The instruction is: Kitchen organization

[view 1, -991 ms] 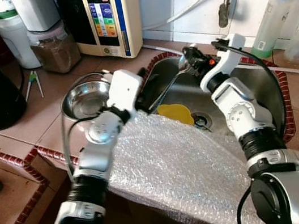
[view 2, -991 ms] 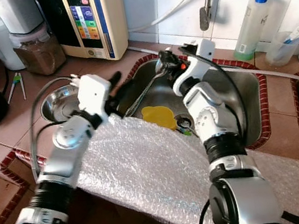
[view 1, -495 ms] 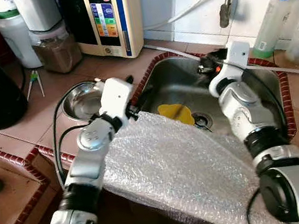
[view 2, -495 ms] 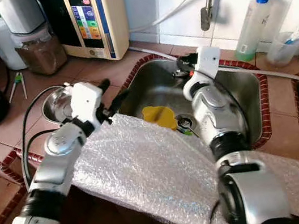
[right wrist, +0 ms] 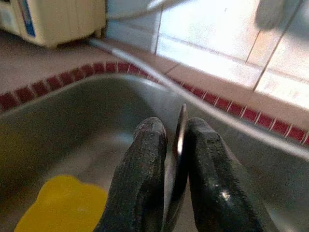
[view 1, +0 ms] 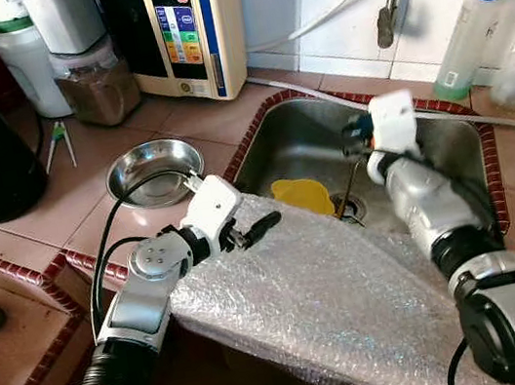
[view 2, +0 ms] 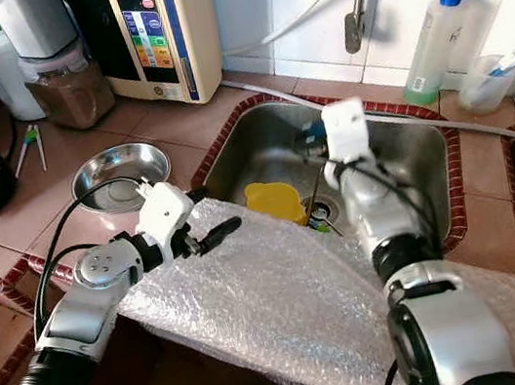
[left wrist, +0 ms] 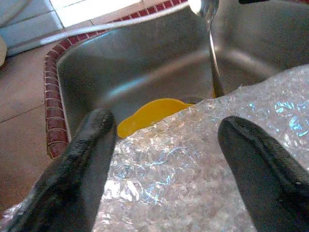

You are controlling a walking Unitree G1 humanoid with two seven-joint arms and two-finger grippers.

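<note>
Left eye view: spoon (view 1: 348, 189) near-upright in right claw (view 1: 358, 128).

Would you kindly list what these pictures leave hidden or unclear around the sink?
- Spoon: in the right wrist view, the right pincer shut on it partly hides its bowl end.
- Yellow item: in the left eye view, bubble wrap covers its near edge, so its shape is unclear.
- Drain: in the right eye view, partly behind the right arm.
- Left pincer: open above the bubble wrap.
</note>
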